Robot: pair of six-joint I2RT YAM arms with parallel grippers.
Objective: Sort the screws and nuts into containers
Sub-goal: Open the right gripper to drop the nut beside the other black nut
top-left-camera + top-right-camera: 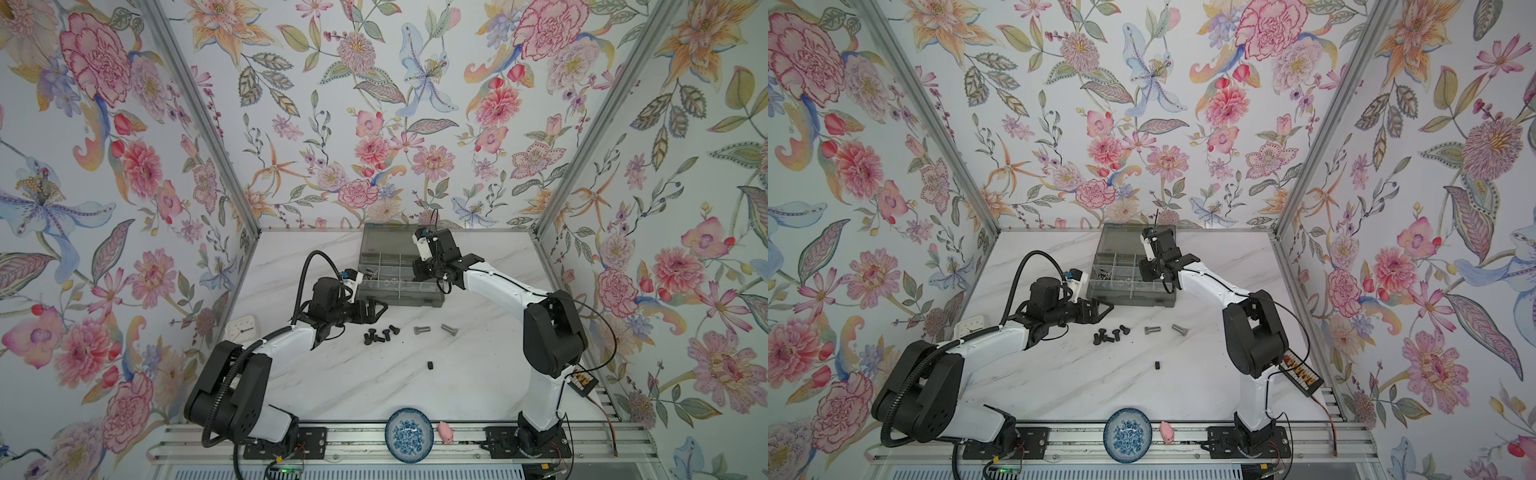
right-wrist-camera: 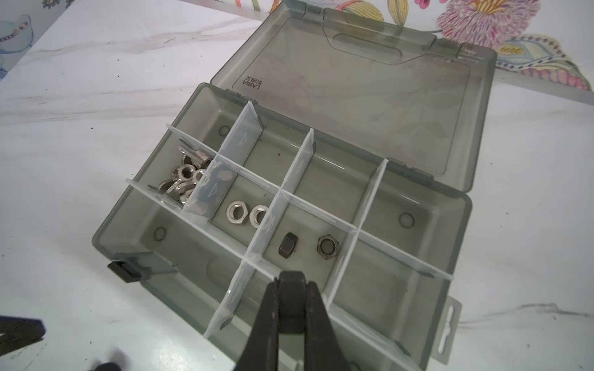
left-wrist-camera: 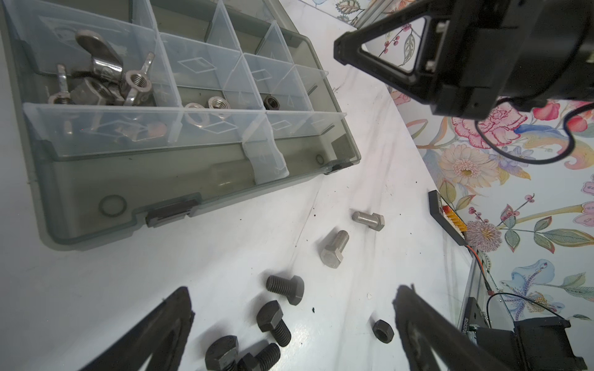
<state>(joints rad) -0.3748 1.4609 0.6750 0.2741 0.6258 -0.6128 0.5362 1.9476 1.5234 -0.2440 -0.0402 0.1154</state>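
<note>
Right wrist view: the right gripper [image 2: 291, 284] pinches a black hex nut [image 2: 291, 311] over the organizer box [image 2: 109, 237], near the compartment [image 2: 307, 229] with two matching nuts [image 2: 327, 247]. Dropped off-centre, it could clip a divider [image 2: 254, 253] and bounce elsewhere. The left gripper [image 3: 292, 289] gapes wide above loose screws [image 3: 273, 322].

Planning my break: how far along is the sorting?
Done: wing nuts, two silver nuts and two black nuts sit in separate compartments. In hand: right gripper holds a black hex piece over the box; left gripper open above five black screws. Left: those, two silver screws, one loose nut.
</note>
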